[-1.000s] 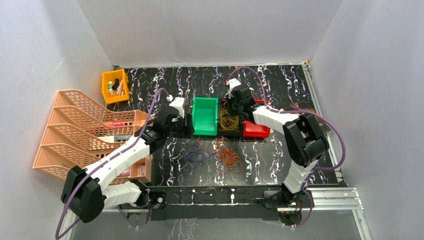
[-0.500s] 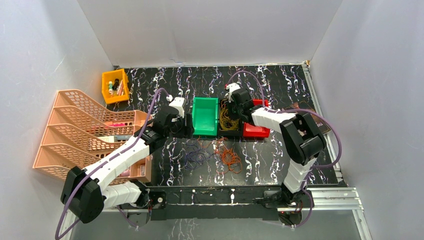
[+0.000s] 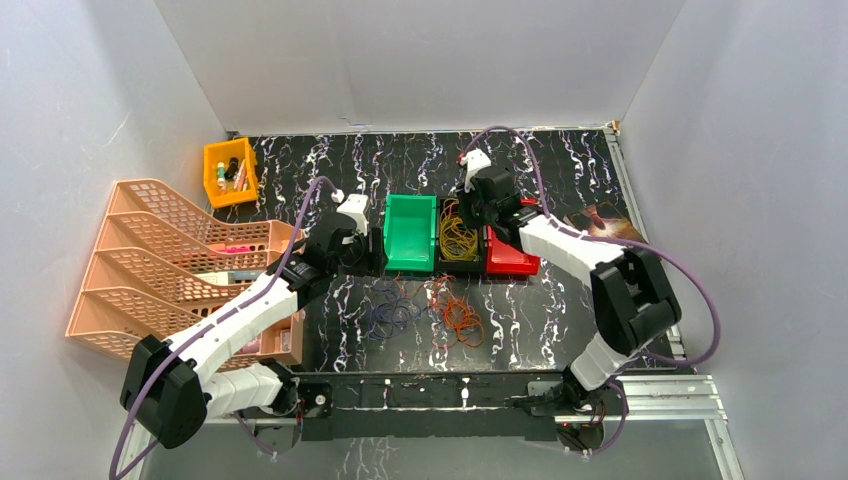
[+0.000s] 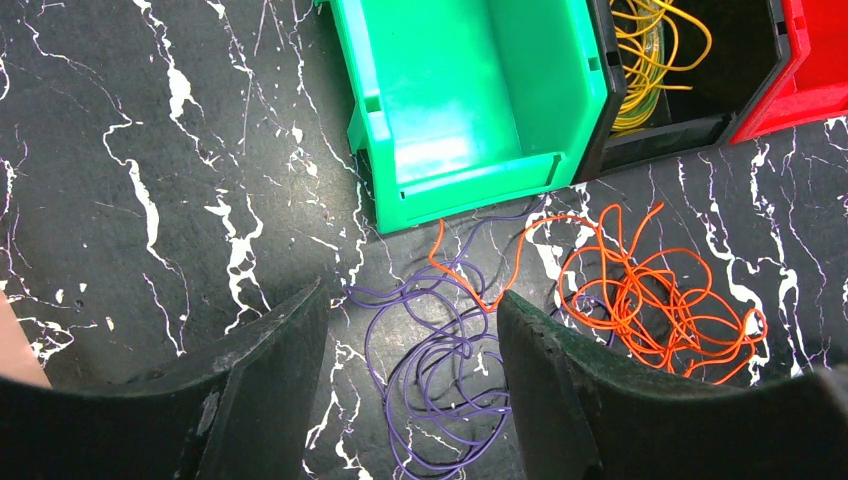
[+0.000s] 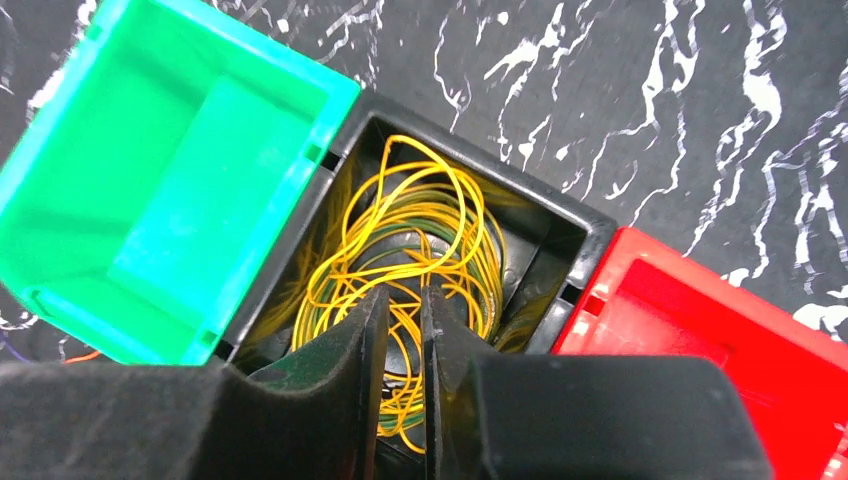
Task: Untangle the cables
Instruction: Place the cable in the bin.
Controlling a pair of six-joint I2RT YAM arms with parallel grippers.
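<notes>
Right wrist: yellow cables [image 5: 410, 240] sit binned under the barely-cracked right claw [image 5: 403, 300], while the left claw [image 4: 412, 300] hangs wide over purple cables [image 4: 440, 375], probably next.

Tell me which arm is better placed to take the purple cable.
Likely left: the left gripper is open above the purple cable; the right gripper is over the black bin of yellow cables.

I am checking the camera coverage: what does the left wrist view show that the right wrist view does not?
Only left wrist: the purple cables and orange cables in full on the table, under the open left tool. Only right wrist: the right tool, narrowly parted, and the far rim of the black bin. Both: green bin, black bin holding yellow cables, red bin.
</notes>
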